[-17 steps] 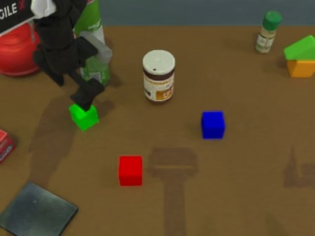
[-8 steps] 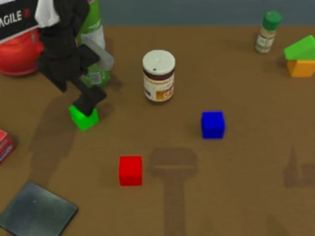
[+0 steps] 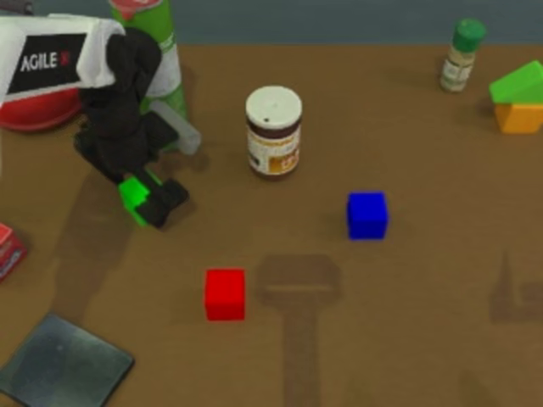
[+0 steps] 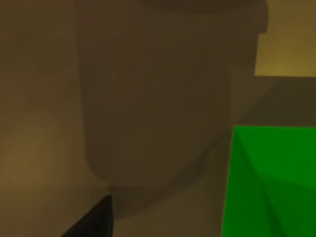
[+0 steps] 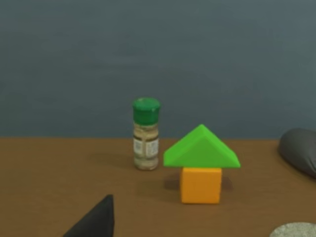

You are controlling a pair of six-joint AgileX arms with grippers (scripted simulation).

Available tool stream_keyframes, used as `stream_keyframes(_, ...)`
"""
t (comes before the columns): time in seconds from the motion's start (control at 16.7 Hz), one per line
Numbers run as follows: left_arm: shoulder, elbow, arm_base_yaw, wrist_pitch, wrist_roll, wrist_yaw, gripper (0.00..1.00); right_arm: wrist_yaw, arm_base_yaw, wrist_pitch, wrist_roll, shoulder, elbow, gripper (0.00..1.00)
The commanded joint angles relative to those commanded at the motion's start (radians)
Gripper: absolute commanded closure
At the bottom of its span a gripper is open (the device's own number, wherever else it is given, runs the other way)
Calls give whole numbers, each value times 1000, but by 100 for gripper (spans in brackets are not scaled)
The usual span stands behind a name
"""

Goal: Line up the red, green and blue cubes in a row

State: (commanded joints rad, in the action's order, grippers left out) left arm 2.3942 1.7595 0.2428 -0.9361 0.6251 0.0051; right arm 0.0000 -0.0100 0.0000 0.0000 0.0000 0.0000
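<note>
The green cube [image 3: 131, 193] sits at the table's left, partly covered by my left gripper [image 3: 149, 202], which stands open low around it, one dark finger [image 3: 168, 198] on its right side. In the left wrist view the green cube [image 4: 271, 182] fills one side, and a gap of table separates it from the one finger [image 4: 100, 219] that shows. The red cube [image 3: 225, 294] lies toward the front, left of centre. The blue cube [image 3: 366, 214] rests right of centre. My right gripper is outside the top view; its wrist view shows a single finger [image 5: 98, 219] with nothing beside it.
A white-lidded jar [image 3: 273, 131] stands behind the middle. A green bottle [image 3: 146, 30] and a red container [image 3: 34, 110] are behind my left arm. A spice bottle [image 3: 462, 55], green wedge [image 3: 517, 82] and orange block [image 3: 519, 117] sit back right. A dark slab [image 3: 64, 365] lies front left.
My left gripper has come down and forward over the green cube, its fingers now beside it. The cubes have not moved.
</note>
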Motion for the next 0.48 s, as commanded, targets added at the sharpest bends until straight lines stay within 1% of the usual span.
stream_keyframes(0.06,0,0,0,0,0,0,0,0,0,0,0,0,0,0)
stream_keyframes(0.48,0,0,0,0,0,0,53,0,0,0,0,0,0,0)
